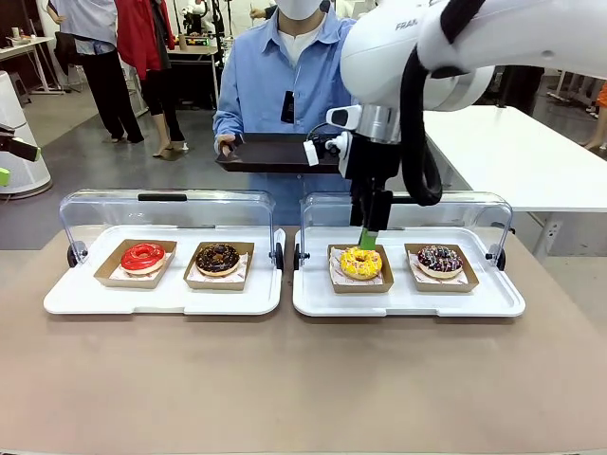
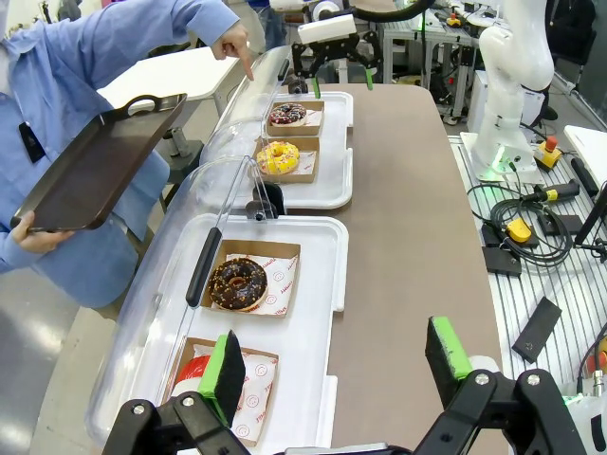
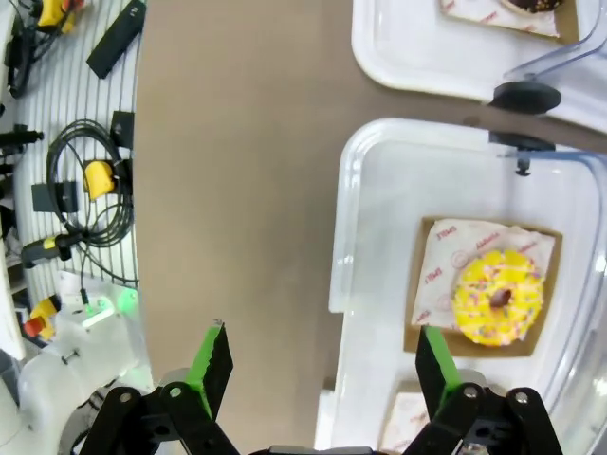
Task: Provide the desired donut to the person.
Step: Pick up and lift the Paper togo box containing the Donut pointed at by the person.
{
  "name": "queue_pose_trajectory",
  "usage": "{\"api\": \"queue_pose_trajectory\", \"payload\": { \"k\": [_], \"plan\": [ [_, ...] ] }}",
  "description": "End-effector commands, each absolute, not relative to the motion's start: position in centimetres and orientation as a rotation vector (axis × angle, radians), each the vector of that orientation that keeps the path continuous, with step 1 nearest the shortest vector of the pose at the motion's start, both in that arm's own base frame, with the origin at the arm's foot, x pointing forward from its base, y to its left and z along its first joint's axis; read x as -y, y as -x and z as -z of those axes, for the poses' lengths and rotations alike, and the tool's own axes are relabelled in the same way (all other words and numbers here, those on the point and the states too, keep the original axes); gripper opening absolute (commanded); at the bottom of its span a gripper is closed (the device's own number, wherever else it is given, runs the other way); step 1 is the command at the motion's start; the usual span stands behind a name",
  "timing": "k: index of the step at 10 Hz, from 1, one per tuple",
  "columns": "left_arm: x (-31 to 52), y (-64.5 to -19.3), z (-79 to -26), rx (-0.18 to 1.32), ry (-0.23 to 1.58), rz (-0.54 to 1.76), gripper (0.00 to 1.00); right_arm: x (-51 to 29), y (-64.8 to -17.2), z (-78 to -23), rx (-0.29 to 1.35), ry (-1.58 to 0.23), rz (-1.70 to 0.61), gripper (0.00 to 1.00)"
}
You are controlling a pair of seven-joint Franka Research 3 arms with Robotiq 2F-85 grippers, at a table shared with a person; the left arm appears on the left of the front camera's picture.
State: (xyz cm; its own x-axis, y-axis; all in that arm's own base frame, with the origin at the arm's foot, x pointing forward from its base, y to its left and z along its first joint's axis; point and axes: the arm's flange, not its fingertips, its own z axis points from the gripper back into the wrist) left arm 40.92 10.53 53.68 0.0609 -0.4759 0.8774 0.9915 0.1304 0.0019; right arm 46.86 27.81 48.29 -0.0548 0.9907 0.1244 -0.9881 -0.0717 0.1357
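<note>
Brown bench [image 1: 285,379] surface is carrying two white trays side by side, each with a clear lid [image 1: 161,213] standing raised along its far edge. Left tray [image 1: 161,299] is holding a red donut [image 1: 142,256] and a chocolate donut [image 1: 218,258]. Right tray [image 1: 408,301] is holding a yellow donut [image 1: 360,263] and a dark sprinkled donut [image 1: 439,259]. Every donut is sitting in its own brown card boat.

Robot's right hand [image 1: 368,237] is hanging just above the far edge of the yellow donut, fingers pointing down. Its wrist view is showing the green pads [image 3: 211,355] spread wide with nothing between them, the yellow donut lying ahead and off to one side, untouched.

Robot's left hand [image 2: 334,365] is held up in the air beyond the red donut's end of the left tray, pads likewise spread and gripping nothing.

Person [image 1: 285,85] is standing at the far side of the bench, supporting a dark serving tray [image 1: 270,152] from below with one hand [image 2: 33,237]. The left wrist view is showing the person's pointing hand [image 2: 230,43] aiming a finger down at the right tray's raised lid; which of the two donuts there is being singled out cannot be told
</note>
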Motion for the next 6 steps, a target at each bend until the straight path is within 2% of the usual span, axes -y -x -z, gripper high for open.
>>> {"api": "queue_pose_trajectory", "payload": {
  "k": [1, 6],
  "plan": [
    [-10.65, -40.88, -53.82, 0.876, 0.767, 1.293, 1.00, -29.18, -48.56, -47.84, -0.058, -0.197, -1.591, 1.00],
    [-10.65, -40.88, -53.82, 0.876, 0.767, 1.293, 1.00, -28.37, -47.62, -47.53, -0.026, -0.218, -1.620, 1.00]
  ]
}}
